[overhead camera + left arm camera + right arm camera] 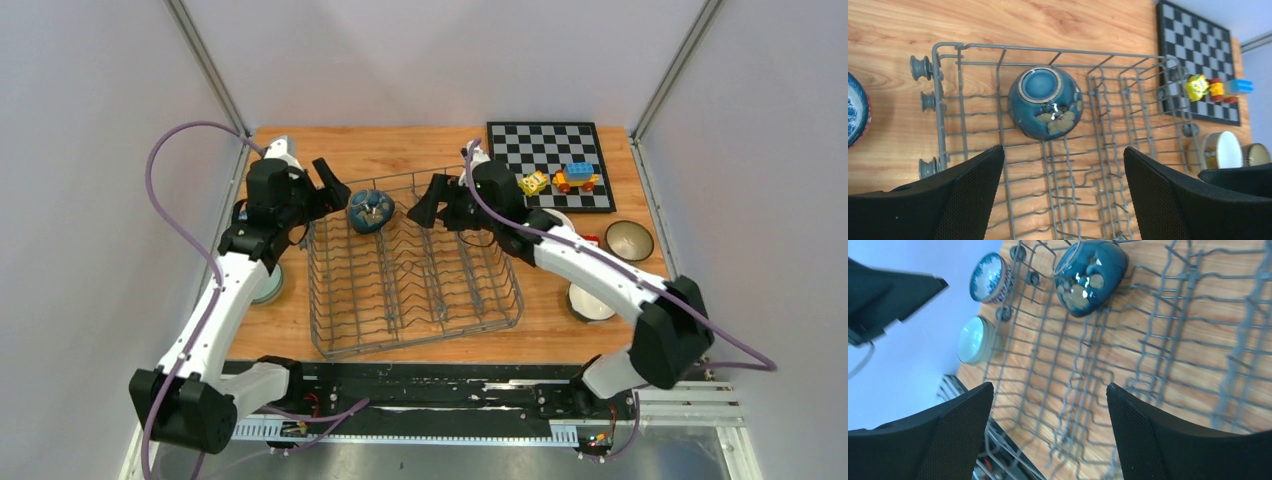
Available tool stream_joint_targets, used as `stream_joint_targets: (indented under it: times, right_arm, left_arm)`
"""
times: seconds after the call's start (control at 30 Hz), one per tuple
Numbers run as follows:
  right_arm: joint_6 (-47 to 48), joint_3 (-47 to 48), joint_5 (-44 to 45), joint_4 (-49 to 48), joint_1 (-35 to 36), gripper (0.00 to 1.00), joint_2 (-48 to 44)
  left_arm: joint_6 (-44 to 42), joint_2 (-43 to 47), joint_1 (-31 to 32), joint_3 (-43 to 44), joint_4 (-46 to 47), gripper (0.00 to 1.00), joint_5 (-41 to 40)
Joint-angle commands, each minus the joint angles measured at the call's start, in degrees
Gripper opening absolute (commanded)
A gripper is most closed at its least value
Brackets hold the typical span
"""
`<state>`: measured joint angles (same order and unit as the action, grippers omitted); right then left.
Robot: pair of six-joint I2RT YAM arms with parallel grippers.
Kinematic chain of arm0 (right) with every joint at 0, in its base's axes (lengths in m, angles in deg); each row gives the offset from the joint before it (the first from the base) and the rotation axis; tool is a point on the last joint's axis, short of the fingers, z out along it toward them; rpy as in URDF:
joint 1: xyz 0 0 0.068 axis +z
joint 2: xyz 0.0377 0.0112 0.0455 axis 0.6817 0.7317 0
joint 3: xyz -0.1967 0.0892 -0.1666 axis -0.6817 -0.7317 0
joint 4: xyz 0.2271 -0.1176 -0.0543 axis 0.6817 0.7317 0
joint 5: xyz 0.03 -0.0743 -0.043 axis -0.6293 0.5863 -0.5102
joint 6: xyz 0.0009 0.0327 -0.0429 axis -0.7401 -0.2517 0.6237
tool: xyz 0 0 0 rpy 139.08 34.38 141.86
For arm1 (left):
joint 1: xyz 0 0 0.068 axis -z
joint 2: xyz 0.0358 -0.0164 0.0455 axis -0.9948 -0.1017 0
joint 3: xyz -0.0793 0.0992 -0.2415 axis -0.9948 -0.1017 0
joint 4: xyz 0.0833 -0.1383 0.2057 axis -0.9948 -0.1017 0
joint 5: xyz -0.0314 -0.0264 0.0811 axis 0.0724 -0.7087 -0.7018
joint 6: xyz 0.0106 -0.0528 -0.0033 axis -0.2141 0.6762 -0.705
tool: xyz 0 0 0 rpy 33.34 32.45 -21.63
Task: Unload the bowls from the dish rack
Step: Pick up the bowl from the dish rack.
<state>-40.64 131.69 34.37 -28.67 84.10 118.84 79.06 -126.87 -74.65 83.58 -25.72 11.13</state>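
One dark teal bowl [370, 210] lies upside down and tilted at the far end of the grey wire dish rack [420, 285]. My left gripper [332, 188] hangs open just left of it, nothing between its fingers. My right gripper [428, 203] hangs open just right of it, also with nothing in it. In the left wrist view the teal bowl [1044, 102] sits beyond the open left gripper [1063, 148], over the rack [948, 50]. The right wrist view shows the same bowl [1091, 275] beyond the open right gripper [1049, 385].
A blue-and-white bowl [989, 271] and a pale green bowl [270, 285] stand on the table left of the rack. A beige bowl [629, 240] and a white bowl [590, 303] stand to the right. Toy blocks [575, 177] sit on the chessboard [545, 150] at the back right.
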Motion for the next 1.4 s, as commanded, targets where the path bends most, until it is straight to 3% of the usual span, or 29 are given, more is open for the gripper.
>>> stream_joint_targets:
  times: [0.0, 0.13, 0.27, 0.7, 0.87, 1.0, 1.37]
  right_arm:
    - [-17.0, -1.4, -10.0, -21.6, -2.5, 0.85, 9.5]
    - [-27.4, -0.3, -12.7, -35.0, -2.8, 0.81, 19.8]
    - [-33.1, 1.7, -10.7, -40.4, -2.7, 0.78, 27.0]
    - [-36.7, 6.3, -1.2, -38.0, -2.2, 0.79, 34.9]
    - [-36.8, 8.5, 1.2, -35.0, -1.3, 0.91, 36.0]
    - [-36.6, 9.7, 1.9, -31.9, -0.9, 0.93, 36.8]
    - [-37.7, 11.1, 1.2, -30.5, -0.3, 0.85, 40.3]
  left_arm:
    - [-4.0, -5.0, 0.3, 0.8, 2.7, 0.89, -2.6]
    - [-3.5, -8.5, 0.2, -0.1, 3.8, 0.79, -9.4]
    - [-1.9, -11.4, -0.7, -1.1, 5.7, 0.68, -12.4]
    - [3.4, -19.9, -1.4, -2.7, 13.8, 0.57, -14.3]
    - [3.2, -21.3, -1.4, -2.8, 14.9, 0.56, -15.4]
    - [2.9, -21.7, -1.4, -3.0, 15.7, 0.56, -15.5]
    - [2.8, -22.7, -1.4, -3.7, 16.6, 0.56, -14.8]
